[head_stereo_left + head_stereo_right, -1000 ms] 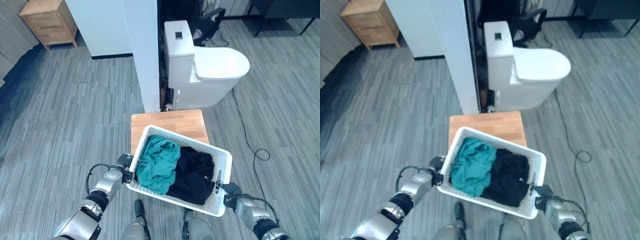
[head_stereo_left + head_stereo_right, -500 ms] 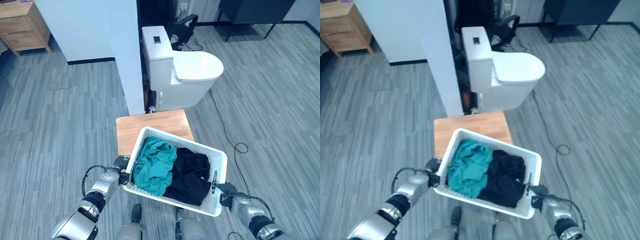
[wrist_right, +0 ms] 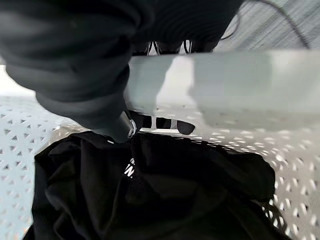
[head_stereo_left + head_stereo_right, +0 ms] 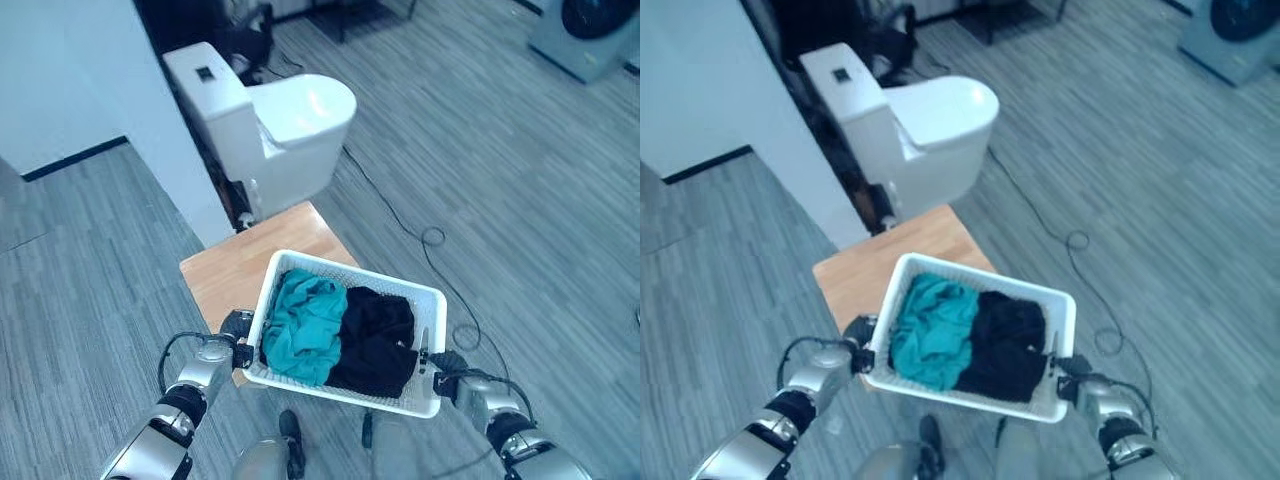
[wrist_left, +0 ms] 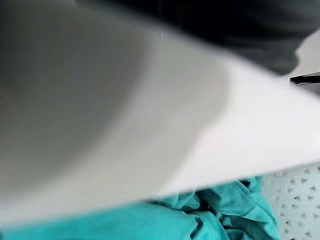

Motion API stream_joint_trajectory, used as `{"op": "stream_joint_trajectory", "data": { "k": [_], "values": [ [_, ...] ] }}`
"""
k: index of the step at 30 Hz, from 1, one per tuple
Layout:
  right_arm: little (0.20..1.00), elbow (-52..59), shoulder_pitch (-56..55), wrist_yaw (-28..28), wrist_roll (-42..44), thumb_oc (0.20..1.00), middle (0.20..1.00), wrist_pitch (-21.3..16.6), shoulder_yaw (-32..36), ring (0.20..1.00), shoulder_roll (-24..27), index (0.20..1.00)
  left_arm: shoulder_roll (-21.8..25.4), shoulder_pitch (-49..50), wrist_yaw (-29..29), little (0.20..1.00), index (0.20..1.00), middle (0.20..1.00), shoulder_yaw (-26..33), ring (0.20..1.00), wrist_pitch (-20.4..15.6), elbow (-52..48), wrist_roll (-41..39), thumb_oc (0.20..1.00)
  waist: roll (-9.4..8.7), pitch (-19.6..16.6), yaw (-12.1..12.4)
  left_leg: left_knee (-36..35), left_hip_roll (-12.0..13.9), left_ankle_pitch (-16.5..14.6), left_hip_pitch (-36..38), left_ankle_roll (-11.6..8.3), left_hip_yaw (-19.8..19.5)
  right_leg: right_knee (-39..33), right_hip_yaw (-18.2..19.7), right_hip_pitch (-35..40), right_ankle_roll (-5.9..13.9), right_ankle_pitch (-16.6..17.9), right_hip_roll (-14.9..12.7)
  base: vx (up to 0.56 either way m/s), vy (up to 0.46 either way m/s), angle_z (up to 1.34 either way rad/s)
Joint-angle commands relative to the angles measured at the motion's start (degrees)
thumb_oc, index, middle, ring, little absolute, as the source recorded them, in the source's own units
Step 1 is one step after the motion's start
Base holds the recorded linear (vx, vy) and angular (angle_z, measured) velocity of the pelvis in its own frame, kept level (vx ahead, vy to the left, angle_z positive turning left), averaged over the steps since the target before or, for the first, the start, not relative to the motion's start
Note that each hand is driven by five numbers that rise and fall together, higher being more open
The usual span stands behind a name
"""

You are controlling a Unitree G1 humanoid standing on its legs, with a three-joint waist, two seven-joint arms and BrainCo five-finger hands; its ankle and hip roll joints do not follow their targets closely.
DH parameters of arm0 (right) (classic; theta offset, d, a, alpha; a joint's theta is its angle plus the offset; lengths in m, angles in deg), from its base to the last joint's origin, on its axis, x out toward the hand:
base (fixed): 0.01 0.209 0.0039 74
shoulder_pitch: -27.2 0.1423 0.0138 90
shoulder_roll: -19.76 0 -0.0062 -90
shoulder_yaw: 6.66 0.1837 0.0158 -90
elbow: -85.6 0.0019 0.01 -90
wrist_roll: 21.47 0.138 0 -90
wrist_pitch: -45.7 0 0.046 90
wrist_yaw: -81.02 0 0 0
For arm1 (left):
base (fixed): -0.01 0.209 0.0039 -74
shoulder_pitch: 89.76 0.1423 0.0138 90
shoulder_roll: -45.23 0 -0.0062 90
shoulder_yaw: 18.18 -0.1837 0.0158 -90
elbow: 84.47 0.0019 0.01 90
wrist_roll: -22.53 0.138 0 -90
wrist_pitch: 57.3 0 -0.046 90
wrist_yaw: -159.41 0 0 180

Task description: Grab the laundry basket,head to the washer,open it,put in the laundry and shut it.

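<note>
I carry a white perforated laundry basket [image 4: 360, 273] above the floor between both hands. Inside it, a teal garment [image 4: 300, 325] lies on the left and a black garment [image 4: 375, 340] on the right. My left hand [image 4: 232, 347] grips the basket's left end at the rim [image 5: 225, 140]. My right hand [image 4: 443, 363] holds the right end; in the right wrist view its dark fingertips [image 3: 185, 127] curl through the handle slot above the black garment [image 3: 150, 200]. The washer [image 4: 592, 30], with a dark round door, stands far off at the upper right.
A low wooden table [image 4: 225, 270] sits just beyond the basket. Behind it stand a white toilet [image 4: 270, 115] and a white wall panel [image 4: 70, 90]. A black cord [image 4: 420, 235] lies on the grey plank floor [image 4: 500, 170] leading from beside the toilet toward my right hand.
The whole picture has swung left, so the camera turned; the washer has come into view at the upper right. The basket stays held between both hands.
</note>
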Motion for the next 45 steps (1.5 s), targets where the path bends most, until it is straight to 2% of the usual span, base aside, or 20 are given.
{"op": "stream_joint_trajectory", "data": {
  "k": [1,3,4,6,8,15,16,17,18,19,20,21,22,23,24,26,29,35,39,45],
  "values": [
    [0.2,3.1,7.4,6.7,0.7,0.2,0.2,-2.4,-0.6,0.2,-3.0,0.2,-4.8,-1.6,3.1,0.2,0.2,0.2,0.5,0.2,-2.1,-3.4,-0.2,0.2,3.96,0.4,0.6,-0.2,-1.4,-1.1,0.1,-0.47,-1.0,4.5,-0.7,1.7,2.96,-0.1,0.5,-0.11,0.006,-0.9],
    [0.2,2.3,7.1,7.2,0.7,0.2,0.2,-2.4,-0.7,0.2,-3.4,0.2,-4.7,-1.1,3.3,0.2,0.2,0.2,0.9,0.2,-2.1,-3.0,-0.4,0.2,4.14,0.0,1.1,-1.0,-0.7,-0.6,0.4,-0.6,0.3,5.1,-2.0,2.7,2.81,-0.9,0.4,-0.09,-0.047,-1.53],
    [0.2,0.8,7.2,7.7,0.2,0.2,0.2,-2.5,-1.2,0.2,-4.5,0.2,-5.1,-0.9,3.5,0.2,0.2,0.2,1.8,0.2,-2.0,-1.5,-1.1,0.2,4.17,-1.4,3.2,-1.9,1.7,0.1,0.5,-1.56,4.7,7.3,-8.8,7.4,3.12,-4.4,-1.2,-0.07,-0.072,-1.18],
    [0.2,0.5,7.3,7.8,-0.2,0.2,0.2,-2.5,-1.5,0.2,-4.9,0.2,-5.1,-1.0,3.4,0.2,0.2,0.2,2.2,0.2,-2.1,-1.0,-1.2,0.2,3.58,-2.1,3.8,-1.7,2.6,0.3,0.3,-1.69,7.2,7.4,-10.9,8.9,3.23,-4.7,-1.1,-0.1,-0.162,-1.13],
    [0.2,-0.6,7.6,7.7,-1.3,0.2,0.2,-2.5,-2.3,0.2,-4.8,0.2,-5.4,-1.3,3.4,0.2,0.2,0.2,2.7,0.2,-2.0,1.1,-1.5,0.2,1.97,-3.1,3.5,0.7,4.8,0.6,-0.7,-2.57,10.9,2.6,-9.5,10.3,2.57,-5.7,1.7,-0.05,-0.279,-1.27],
    [0.2,0.5,4.9,7.4,-4.1,0.2,0.2,-1.9,-2.9,0.2,-3.0,0.2,-7.7,0.7,4.2,0.2,0.2,0.2,4.1,0.2,-1.4,5.4,-0.6,0.2,1.6,-3.7,0.2,4.1,9.2,1.7,0.3,-4.99,12.2,-3.2,-3.9,11.7,-0.05,-6.3,7.4,0.04,-0.229,-0.69],
    [0.2,2.7,4.2,7.6,-4.9,0.2,0.2,-2.1,-3.7,0.2,-2.2,0.2,-8.3,0.8,4.5,0.2,0.2,0.2,4.4,0.2,-1.3,6.6,0.2,0.2,1.1,-3.6,-0.9,7.9,11.5,2.1,0.0,-6.04,12.4,-4.9,-2.2,12.6,-0.86,-6.2,9.3,0.05,-0.244,-0.46],
    [0.2,3.9,4.0,7.7,-5.2,0.2,0.2,-2.2,-4.2,0.2,-1.8,0.2,-8.2,0.8,4.4,0.2,0.2,0.2,4.7,0.2,-1.4,6.4,0.1,0.2,0.83,-3.4,-1.1,9.8,12.0,2.6,-0.3,-6.35,11.3,-5.3,-1.1,13.0,-1.27,-6.4,10.3,0.08,-0.289,-0.66],
    [0.2,5.9,3.7,7.8,-5.8,0.2,0.2,-2.3,-5.2,0.2,-1.2,0.2,-8.2,1.1,4.1,0.2,0.2,0.2,5.1,0.2,-1.6,6.1,-0.2,0.2,0.69,-2.9,-0.3,12.5,11.5,4.1,-1.4,-6.73,6.2,-5.5,1.3,13.3,-2.04,-6.5,11.7,0.04,-0.12,-0.61],
    [0.2,6.0,3.6,7.7,-5.8,0.2,0.2,-2.2,-5.2,0.2,-1.1,0.2,-8.3,1.2,4.1,0.2,0.2,0.2,5.0,0.2,-1.6,6.0,-0.2,0.2,0.8,-2.9,-0.4,12.9,11.8,4.0,-1.6,-6.9,6.0,-5.5,1.2,13.4,-2.13,-6.6,11.9,-0.04,-0.069,-0.89],
    [0.2,6.8,4.1,7.5,-5.2,0.2,0.2,-2.4,-6.1,0.2,-0.6,0.2,-8.5,1.1,3.4,0.2,0.2,0.2,4.9,0.2,-1.8,5.8,-1.7,0.2,0.16,-2.2,1.8,13.1,4.9,5.9,-5.4,-5.4,-6.7,-6.1,5.2,12.8,-2.97,-5.2,12.4,-0.07,-0.025,-0.81],
    [0.2,6.8,4.1,7.5,-5.2,0.2,0.2,-2.4,-6.1,0.2,-0.6,0.2,-8.5,1.1,3.4,0.2,0.2,0.2,4.9,0.2,-1.8,5.8,-1.7,0.2,0.09,-2.3,1.7,12.9,4.8,6.1,-5.5,-5.38,-6.8,-6.1,5.1,12.6,-2.97,-5.1,12.3,-0.03,-0.042,-1.17],
    [0.2,6.4,4.5,7.5,-4.7,0.2,0.2,-2.5,-6.5,0.2,-0.5,0.2,-8.8,1.0,3.3,0.2,0.2,0.2,4.5,0.2,-1.7,6.0,-2.3,0.2,-0.08,-2.1,2.4,11.9,2.4,5.7,-6.5,-5.07,-11.3,-6.0,6.9,12.7,-2.77,-5.0,12.8,0.06,-0.037,-1.24],
    [0.2,5.6,4.7,7.4,-4.3,0.2,0.2,-2.7,-6.5,0.2,-0.6,0.2,-9.1,0.6,3.3,0.2,0.2,0.2,3.9,0.2,-1.5,6.4,-2.3,0.2,-0.06,-2.2,2.2,10.8,2.1,5.5,-6.9,-4.89,-12.1,-6.0,7.7,12.9,-2.66,-4.9,12.9,0.13,0.035,-1.31],
    [0.2,4.9,4.6,6.9,-3.3,0.2,0.2,-3.0,-5.8,0.2,-0.8,0.2,-9.4,0.0,3.3,0.2,0.2,0.2,2.8,0.2,-1.6,6.7,-2.1,0.2,0.29,-2.3,1.9,6.7,-0.2,4.8,-7.9,-4.68,-14.3,-6.5,9.3,13.6,-2.1,-4.8,12.7,0.12,0.084,-0.86],
    [0.2,5.6,4.4,6.9,-2.8,0.2,0.2,-3.1,-5.5,0.2,-0.8,0.2,-9.4,0.7,3.1,0.2,0.2,0.2,2.7,0.2,-1.7,5.9,-2.1,0.2,1.06,-2.8,2.2,3.6,-2.0,5.8,-7.6,-4.69,-16.3,-5.5,10.7,13.1,-1.74,-4.9,13.4,0.11,0.115,-0.47],
    [0.2,6.1,4.2,6.6,-2.8,0.2,0.2,-2.9,-4.8,0.2,-1.2,0.2,-9.3,1.6,3.0,0.2,0.2,0.2,2.8,0.2,-1.7,5.0,-1.6,0.2,2.0,-3.5,1.1,-0.8,-1.3,5.1,-3.2,-3.44,-12.7,-4.5,12.6,12.2,-0.82,-4.8,13.2,0.05,0.147,-0.85],
    [0.2,4.7,3.0,7.8,-4.7,0.2,0.2,-2.1,-3.9,0.2,-2.0,0.2,-7.6,3.3,3.7,0.2,0.2,0.2,3.7,0.2,-1.6,4.1,-1.1,0.2,2.67,-4.1,0.5,-4.6,-0.9,4.6,1.2,-1.5,-9.9,2.6,16.3,8.7,0.99,-5.2,13.7,0.04,0.121,-0.64],
    [0.2,3.5,2.6,8.5,-6.0,0.2,0.2,-2.0,-3.4,0.2,-3.2,0.2,-7.2,3.2,3.7,0.2,0.2,0.2,5.1,0.2,-1.6,5.2,-1.1,0.2,2.6,-4.9,2.0,-7.3,1.0,4.9,2.7,-2.85,-6.5,-2.2,3.1,7.9,1.86,-2.2,7.3,-0.02,-0.055,-0.4],
    [0.2,1.7,1.2,8.1,-5.6,0.2,0.2,-2.4,-2.6,0.2,-3.0,0.2,-8.4,3.4,4.1,0.2,0.2,0.2,5.3,0.2,-1.3,8.0,-0.9,0.2,1.64,-6.9,1.7,-9.7,0.9,7.4,3.4,-4.54,-8.0,-7.9,3.1,11.6,0.89,-2.0,8.8,0.06,-0.092,-0.08]
  ]
}}
